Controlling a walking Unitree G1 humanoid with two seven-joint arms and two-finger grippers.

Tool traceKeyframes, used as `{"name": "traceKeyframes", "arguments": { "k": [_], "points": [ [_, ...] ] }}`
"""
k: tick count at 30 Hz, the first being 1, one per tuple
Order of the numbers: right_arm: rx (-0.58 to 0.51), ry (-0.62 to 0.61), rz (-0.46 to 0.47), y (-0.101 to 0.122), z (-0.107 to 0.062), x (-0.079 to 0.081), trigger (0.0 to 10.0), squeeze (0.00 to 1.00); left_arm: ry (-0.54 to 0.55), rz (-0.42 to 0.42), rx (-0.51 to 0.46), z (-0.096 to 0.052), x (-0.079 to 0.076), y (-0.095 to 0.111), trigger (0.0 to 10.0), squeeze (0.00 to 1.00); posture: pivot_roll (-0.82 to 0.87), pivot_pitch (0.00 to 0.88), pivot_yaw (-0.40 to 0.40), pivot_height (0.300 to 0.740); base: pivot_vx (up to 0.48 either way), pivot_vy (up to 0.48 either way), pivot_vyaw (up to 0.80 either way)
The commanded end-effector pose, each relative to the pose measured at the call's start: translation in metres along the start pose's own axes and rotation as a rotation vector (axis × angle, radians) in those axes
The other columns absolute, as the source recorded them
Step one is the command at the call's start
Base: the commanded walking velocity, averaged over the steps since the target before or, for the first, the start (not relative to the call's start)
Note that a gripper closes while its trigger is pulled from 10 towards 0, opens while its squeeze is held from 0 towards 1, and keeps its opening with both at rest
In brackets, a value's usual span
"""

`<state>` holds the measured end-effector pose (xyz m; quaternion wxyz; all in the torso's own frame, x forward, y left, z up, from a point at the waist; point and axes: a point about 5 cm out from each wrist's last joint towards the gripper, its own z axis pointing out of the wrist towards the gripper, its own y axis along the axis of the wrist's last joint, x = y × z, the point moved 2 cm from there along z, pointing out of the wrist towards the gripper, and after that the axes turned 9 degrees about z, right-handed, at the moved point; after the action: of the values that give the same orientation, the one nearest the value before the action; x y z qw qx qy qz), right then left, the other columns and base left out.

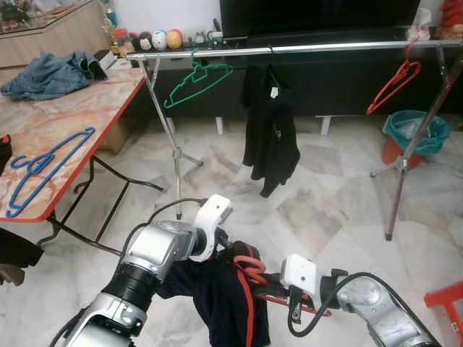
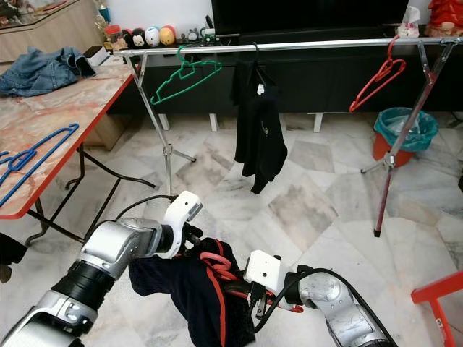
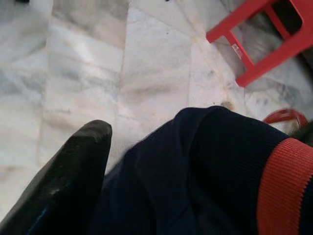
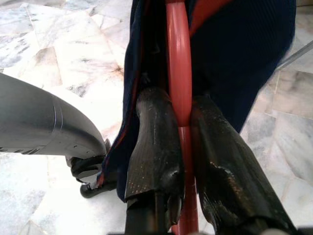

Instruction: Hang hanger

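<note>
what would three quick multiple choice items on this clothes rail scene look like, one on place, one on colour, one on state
1. Where does the blue hanger lie?
A. on the table
B. on the rail
C. on the floor

2. What colour is the hanger between the right gripper's fingers?
A. green
B. red
C. blue

3. How does the black garment on the rail sit?
A. folded over the rail
B. hanging from a hanger
C. bunched around a rail leg

Answers: 1 A, it lies flat on the marble-patterned table. 2 B, the right wrist view shows a red bar pinched between the fingers. 3 B, a dark hook joins it to the rail.

The left gripper is at the dark garment with red trim.
</note>
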<state>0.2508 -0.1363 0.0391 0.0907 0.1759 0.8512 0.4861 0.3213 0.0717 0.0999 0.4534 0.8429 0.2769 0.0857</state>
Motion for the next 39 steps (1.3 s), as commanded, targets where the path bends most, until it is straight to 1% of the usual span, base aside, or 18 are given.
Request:
{"name": "traceKeyframes", "arguments": {
  "k": [1,6,12,15,17,20,24,25,31,32,34,36,37,39],
  "points": [
    [-0.027,0.017,-0.015,0.006,0.003,0.002,10.0,0.0,-0.023,0.096,-0.032,-0.008,0.001,0.013,10.0,0.0,0.06,0.029,0.124,0.74,0.0,0.0,0.0],
    [-0.028,0.03,-0.015,0.006,0.005,0.004,10.0,0.0,-0.043,0.167,-0.02,-0.015,0.005,0.014,10.0,0.0,0.06,0.033,0.124,0.74,0.0,0.0,0.0],
    [-0.017,0.045,-0.016,0.005,0.006,0.006,10.0,0.0,-0.058,0.189,-0.018,-0.017,0.009,0.014,10.0,0.0,0.06,0.037,0.124,0.74,0.0,0.0,0.0],
    [-0.011,0.05,-0.016,0.004,0.006,0.007,10.0,0.0,-0.114,0.227,-0.004,-0.017,0.001,0.01,10.0,0.0,0.07,0.037,0.124,0.74,0.0,0.0,0.0],
    [-0.004,0.052,-0.016,0.002,0.006,0.007,10.0,0.0,-0.12,0.246,0.013,-0.016,0.0,0.008,10.0,0.0,0.07,0.04,0.125,0.74,0.0,0.0,0.0],
    [-0.002,0.047,-0.015,0.002,0.006,0.006,10.0,0.0,-0.105,0.226,0.02,-0.014,0.001,0.008,10.0,0.0,0.07,0.04,0.125,0.74,0.0,0.0,0.0],
    [0.001,0.044,-0.018,0.002,0.006,0.005,10.0,0.0,-0.111,0.143,0.023,-0.009,-0.002,0.008,10.0,0.0,0.07,0.041,0.127,0.74,0.0,0.0,0.0],
    [0.002,0.044,-0.019,0.002,0.007,0.005,10.0,0.0,-0.08,0.117,0.039,-0.005,0.001,0.006,10.0,0.0,0.07,0.041,0.127,0.74,0.0,0.0,0.0],
    [0.007,0.042,-0.019,0.001,0.007,0.005,10.0,0.0,0.022,0.075,0.092,0.0,0.013,-0.003,10.0,0.0,0.07,0.038,0.128,0.74,0.0,0.0,0.0],
    [0.007,0.042,-0.018,0.001,0.007,0.005,10.0,0.0,0.02,0.064,0.095,0.001,0.013,-0.004,10.0,0.0,0.07,0.035,0.13,0.74,0.0,0.0,0.0],
    [0.008,0.043,-0.018,0.0,0.008,0.005,10.0,0.0,-0.023,0.046,0.087,0.002,0.008,-0.003,10.0,0.0,0.07,0.035,0.13,0.74,0.0,0.0,0.0],
    [0.01,0.046,-0.017,0.0,0.007,0.006,10.0,0.0,-0.059,0.077,0.105,0.002,0.005,-0.006,10.0,0.0,0.07,0.033,0.131,0.74,0.0,0.0,0.0],
    [0.01,0.046,-0.017,0.0,0.007,0.006,10.0,0.0,-0.059,0.077,0.105,0.002,0.005,-0.006,10.0,0.0,0.07,0.033,0.131,0.74,0.0,0.0,0.0],
    [0.011,0.047,-0.017,-0.001,0.007,0.006,10.0,0.0,-0.076,0.117,0.124,0.0,0.006,-0.008,10.0,0.0,0.07,0.03,0.132,0.74,0.0,0.0,0.0]
  ]
}}
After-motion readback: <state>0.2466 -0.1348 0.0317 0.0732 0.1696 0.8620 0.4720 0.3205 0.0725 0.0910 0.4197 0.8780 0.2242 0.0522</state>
